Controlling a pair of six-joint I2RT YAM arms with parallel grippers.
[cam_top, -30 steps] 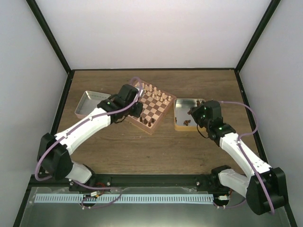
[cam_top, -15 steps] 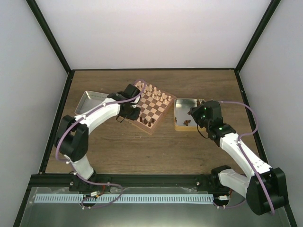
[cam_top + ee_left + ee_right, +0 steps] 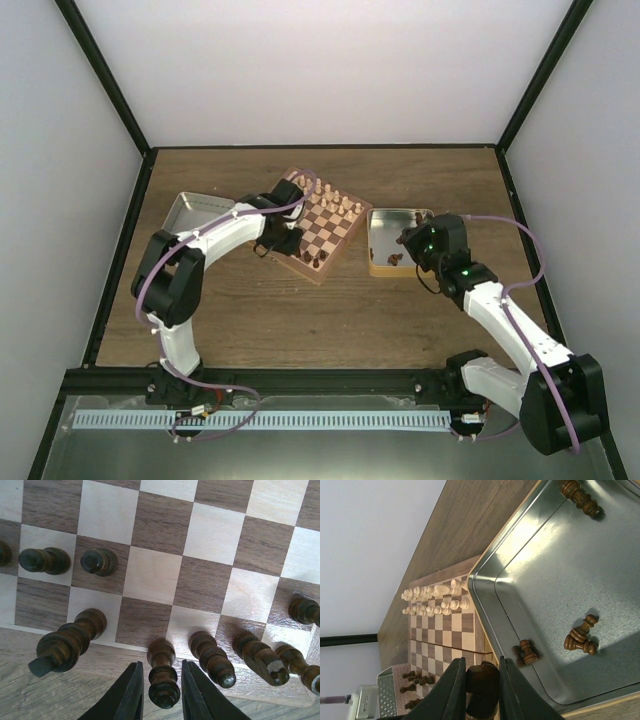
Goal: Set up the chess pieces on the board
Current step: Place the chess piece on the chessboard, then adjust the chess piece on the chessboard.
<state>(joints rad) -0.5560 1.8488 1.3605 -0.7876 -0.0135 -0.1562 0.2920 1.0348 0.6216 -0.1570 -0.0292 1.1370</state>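
Left gripper (image 3: 160, 663): jaws set narrow, straddling 1 dark brown turned wooden chess piece (image 3: 162, 680). A slim gap shows on each side, with no visible contact. That piece stands upright on a near-edge square of the square checkered wooden board (image 3: 324, 230), in the back row. 1 dark piece (image 3: 67, 647) is in that row to its left and 3 to its right, the nearest (image 3: 212, 659) just beside it. 4 dark pawns (image 3: 99, 561) stand in the row ahead.

Right gripper (image 3: 480, 661): closed on a second dark brown piece (image 3: 481, 682), held over the middle of the shallow metal tin (image 3: 485, 595) right of the board. Loose dark pieces (image 3: 580, 639) lie on the tin floor.

Pale cream pieces (image 3: 436, 600) occupy the board's far rows. A second metal tin (image 3: 190, 215) sits left of the board on the brown wooden table (image 3: 300, 320).
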